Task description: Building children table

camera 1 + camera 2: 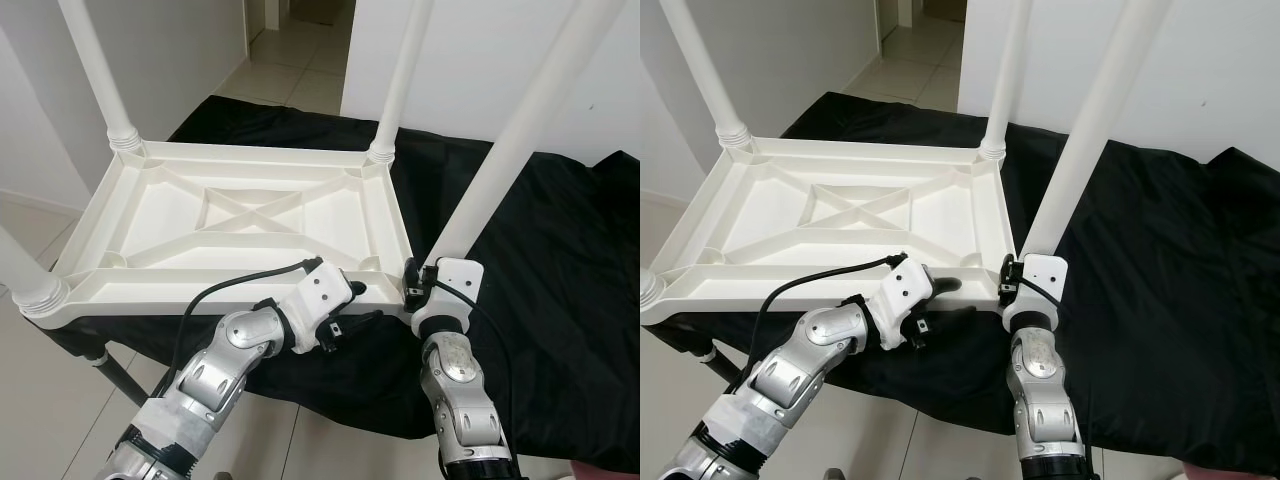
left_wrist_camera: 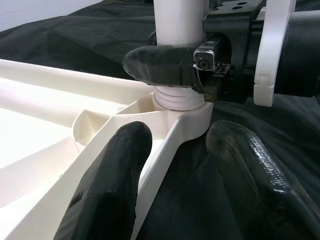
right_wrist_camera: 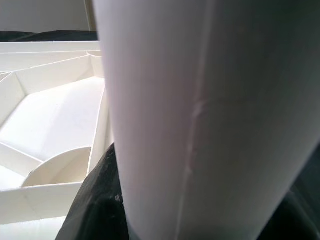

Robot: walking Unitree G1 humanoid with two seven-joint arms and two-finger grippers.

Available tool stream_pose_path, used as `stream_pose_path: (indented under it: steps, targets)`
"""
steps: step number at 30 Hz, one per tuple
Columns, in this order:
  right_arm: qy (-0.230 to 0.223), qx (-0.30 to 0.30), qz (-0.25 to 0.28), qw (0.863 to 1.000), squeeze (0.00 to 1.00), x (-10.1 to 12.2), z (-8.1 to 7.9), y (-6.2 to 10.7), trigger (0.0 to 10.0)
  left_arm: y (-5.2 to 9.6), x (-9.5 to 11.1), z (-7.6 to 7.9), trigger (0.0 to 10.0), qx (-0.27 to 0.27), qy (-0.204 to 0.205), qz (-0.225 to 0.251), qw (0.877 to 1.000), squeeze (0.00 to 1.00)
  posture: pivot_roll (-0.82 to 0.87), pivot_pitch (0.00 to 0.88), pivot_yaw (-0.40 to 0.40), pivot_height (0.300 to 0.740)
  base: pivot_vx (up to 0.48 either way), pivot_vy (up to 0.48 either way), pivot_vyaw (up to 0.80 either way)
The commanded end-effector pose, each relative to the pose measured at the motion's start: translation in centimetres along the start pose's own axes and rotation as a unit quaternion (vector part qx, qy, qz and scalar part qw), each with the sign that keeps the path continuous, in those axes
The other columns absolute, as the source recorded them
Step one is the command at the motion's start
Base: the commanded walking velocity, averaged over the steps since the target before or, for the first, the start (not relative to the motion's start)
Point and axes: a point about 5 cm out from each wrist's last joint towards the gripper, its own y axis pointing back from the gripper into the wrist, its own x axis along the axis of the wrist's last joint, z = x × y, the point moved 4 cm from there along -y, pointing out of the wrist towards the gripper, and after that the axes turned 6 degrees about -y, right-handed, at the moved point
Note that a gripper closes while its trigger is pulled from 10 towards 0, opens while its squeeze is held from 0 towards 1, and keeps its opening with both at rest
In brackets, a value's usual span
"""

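Observation:
A white plastic table top (image 1: pixel 250 215) lies upside down on a black cloth. Its far left leg (image 1: pixel 95 60), far right leg (image 1: pixel 405 70) and near left leg (image 1: pixel 20 275) stand in their corner sockets. My right gripper (image 1: pixel 418 283) is shut on the base of the near right leg (image 1: pixel 520 130), just above its threaded collar (image 2: pixel 177 97) at the corner socket. That leg leans away to the right. My left gripper (image 1: pixel 358 305) is open astride the near rim (image 2: pixel 165 145) beside that corner, with one finger (image 2: pixel 107 175) inside the rim and the other outside.
The black cloth (image 1: pixel 560 260) covers a low stand and spreads wide to the right. Tiled floor (image 1: pixel 30 340) lies to the left and in front. A white wall and an open doorway (image 1: pixel 300 30) are behind.

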Motion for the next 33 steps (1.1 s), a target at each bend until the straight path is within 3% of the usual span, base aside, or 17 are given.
stream_pose_path:
  steps: [1,2,4,5,12,17,18,20,23,33]
  targets:
    - [-0.02,-0.008,-0.025,0.999,0.0,-1.1,-0.5,0.3,10.0,-0.1,0.0,0.5,10.0,-0.033,-0.001,0.0,0.999,0.0,0.01,0.074,-0.052,0.74,0.0,0.0,0.0]
    - [-0.026,-0.003,-0.023,0.999,0.86,-1.0,-0.6,0.3,10.0,-0.1,0.1,0.5,10.0,-0.032,-0.001,0.0,0.999,0.0,0.01,0.075,-0.057,0.74,0.0,0.0,0.0]
    - [-0.031,0.0,-0.021,0.999,0.86,-0.9,-0.7,0.3,10.0,-0.1,0.1,0.5,10.0,-0.031,-0.001,0.0,1.0,0.0,0.01,0.075,-0.057,0.74,0.0,0.0,0.0]
    - [-0.038,0.006,-0.018,0.999,1.0,-0.8,-0.8,0.3,10.0,-0.1,0.1,0.5,10.0,-0.031,-0.001,0.0,1.0,0.0,0.01,0.075,-0.058,0.74,0.0,0.0,0.0]
    - [-0.036,0.038,-0.006,0.999,1.0,-0.6,-0.9,0.5,10.0,-0.1,0.0,0.6,10.0,-0.029,0.001,0.0,1.0,0.0,0.01,0.076,-0.063,0.74,0.0,0.0,0.0]
    - [-0.055,0.1,-0.005,0.993,1.0,-0.3,-0.2,0.1,10.0,-0.1,-0.1,0.6,10.0,-0.029,0.002,-0.002,1.0,0.0,0.01,0.072,-0.06,0.74,0.0,0.0,0.0]
    - [-0.046,0.124,0.0,0.991,0.0,-0.1,-0.1,-0.1,10.0,-0.1,-0.1,0.6,10.0,-0.031,0.001,-0.002,1.0,0.0,0.01,0.071,-0.058,0.74,0.0,0.0,0.0]
    - [-0.039,0.14,0.003,0.989,0.0,0.0,0.0,-0.2,10.0,-0.2,-0.1,0.6,10.0,-0.033,0.001,-0.002,0.999,0.0,0.01,0.071,-0.058,0.74,0.0,0.0,0.0]
    - [-0.02,0.22,0.011,0.975,0.0,0.7,0.1,-0.6,10.0,-0.2,0.0,0.4,10.0,-0.035,-0.002,-0.003,0.999,0.0,0.01,0.065,-0.056,0.74,0.0,0.0,0.0]
    - [0.033,0.319,-0.004,0.947,0.0,0.8,0.5,-1.0,10.0,-0.2,0.0,0.3,10.0,-0.036,-0.005,-0.004,0.999,0.0,0.01,0.053,-0.057,0.74,0.0,0.0,0.0]
